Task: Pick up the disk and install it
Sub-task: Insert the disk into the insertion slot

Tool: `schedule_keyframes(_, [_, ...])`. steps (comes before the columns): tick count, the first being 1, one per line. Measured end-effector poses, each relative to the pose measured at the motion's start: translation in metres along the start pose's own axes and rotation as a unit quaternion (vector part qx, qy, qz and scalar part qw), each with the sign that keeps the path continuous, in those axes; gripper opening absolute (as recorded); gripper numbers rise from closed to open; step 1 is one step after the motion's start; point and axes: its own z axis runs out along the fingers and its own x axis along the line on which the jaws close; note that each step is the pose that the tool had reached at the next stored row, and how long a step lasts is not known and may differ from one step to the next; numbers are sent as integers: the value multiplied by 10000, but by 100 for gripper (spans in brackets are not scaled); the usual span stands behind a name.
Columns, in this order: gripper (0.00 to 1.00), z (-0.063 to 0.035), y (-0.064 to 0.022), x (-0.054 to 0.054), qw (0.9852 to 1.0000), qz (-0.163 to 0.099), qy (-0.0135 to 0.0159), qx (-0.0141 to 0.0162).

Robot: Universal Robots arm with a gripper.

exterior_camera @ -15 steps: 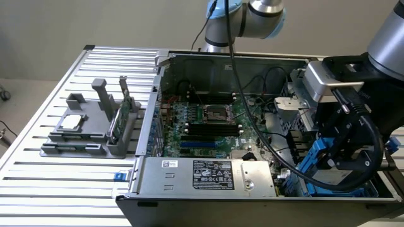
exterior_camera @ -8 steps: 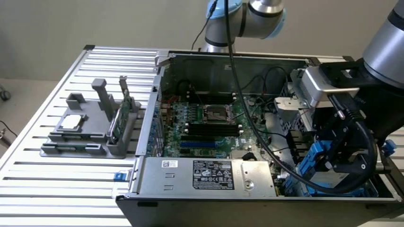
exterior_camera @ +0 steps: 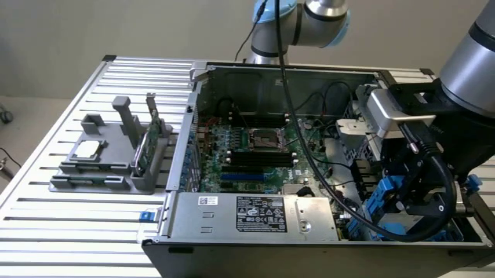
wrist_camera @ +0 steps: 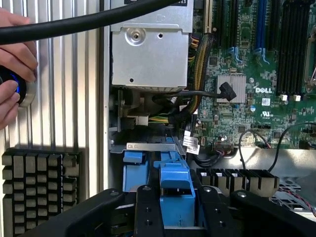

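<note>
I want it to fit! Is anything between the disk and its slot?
Nothing visible does. The tool grips the disk right at the blue bay; the cables lie past it, not across.

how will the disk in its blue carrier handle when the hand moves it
The disk is probably stiff: its blue carrier looks like rigid moulded plastic. That smooth plastic might slip between the hand's fingers. Pushed carelessly, it could snag the cables close by.
</note>
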Motion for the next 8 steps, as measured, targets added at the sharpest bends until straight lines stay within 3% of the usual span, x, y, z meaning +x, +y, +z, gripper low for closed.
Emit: schedule_keyframes(8, [33, 84, 0, 7, 10000, -43, 0, 0])
